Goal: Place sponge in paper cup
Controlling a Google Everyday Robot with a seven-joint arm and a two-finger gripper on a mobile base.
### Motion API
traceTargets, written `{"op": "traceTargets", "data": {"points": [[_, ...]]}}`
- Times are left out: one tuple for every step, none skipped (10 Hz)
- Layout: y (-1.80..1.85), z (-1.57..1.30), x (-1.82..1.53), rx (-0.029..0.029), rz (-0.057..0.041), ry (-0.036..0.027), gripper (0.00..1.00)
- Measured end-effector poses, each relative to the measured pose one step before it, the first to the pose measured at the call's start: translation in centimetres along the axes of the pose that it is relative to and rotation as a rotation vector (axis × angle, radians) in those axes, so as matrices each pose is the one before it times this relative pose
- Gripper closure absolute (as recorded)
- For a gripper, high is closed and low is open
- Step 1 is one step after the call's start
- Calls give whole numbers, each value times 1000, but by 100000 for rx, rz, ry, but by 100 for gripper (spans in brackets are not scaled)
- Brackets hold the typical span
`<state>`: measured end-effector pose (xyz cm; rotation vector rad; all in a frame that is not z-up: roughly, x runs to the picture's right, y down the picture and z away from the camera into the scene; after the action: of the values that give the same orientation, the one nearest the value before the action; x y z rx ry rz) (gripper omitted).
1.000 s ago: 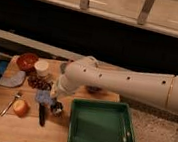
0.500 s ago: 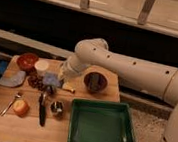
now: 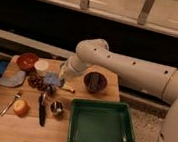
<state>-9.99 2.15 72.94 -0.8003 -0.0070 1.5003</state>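
The blue sponge (image 3: 52, 79) is at the tip of my gripper (image 3: 58, 79), well above the wooden board. The gripper hangs from the white arm (image 3: 128, 66), which reaches in from the right and bends down at the middle of the board. The gripper looks shut on the sponge. The white paper cup (image 3: 41, 67) stands upright a little up and to the left of the sponge, beside the reddish-brown bowl (image 3: 27, 61). The sponge is right of the cup and apart from it.
A dark bowl (image 3: 95, 81) stands right of the gripper. A green tray (image 3: 101, 128) lies at the front right. A grey-blue cloth (image 3: 13, 78), dark grapes (image 3: 36, 82), a metal cup (image 3: 56, 108), a black tool (image 3: 41, 111), a spoon (image 3: 11, 104) and an orange fruit (image 3: 21, 107) lie on the board (image 3: 27, 129).
The arm has swung up and back, and its elbow has risen. The sponge has moved with the gripper from near the metal cup back toward the paper cup.
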Motion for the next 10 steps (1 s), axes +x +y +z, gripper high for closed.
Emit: {"op": "traceTargets", "data": {"points": [[91,402,-1570,-416,-1052,-417,100],[552,413,-1761,-384,-1457,-932,100],[738,227,-2063,-261,-1805,-1356,100],[506,16,-1411,-347,-1430,-791,100],[133,-148,-1530,-175,-1333,-1068,100],[515,-102,-1349,-1571,-1059,-1580,100],[528,343,-633,-1723,-549,-604,100],[767,595,-778,-1908,-883,-659,100],[916,1093,-711,-1105,-1247,203,100],[1321,1593,-833,-1276,-1816,1085,100]]}}
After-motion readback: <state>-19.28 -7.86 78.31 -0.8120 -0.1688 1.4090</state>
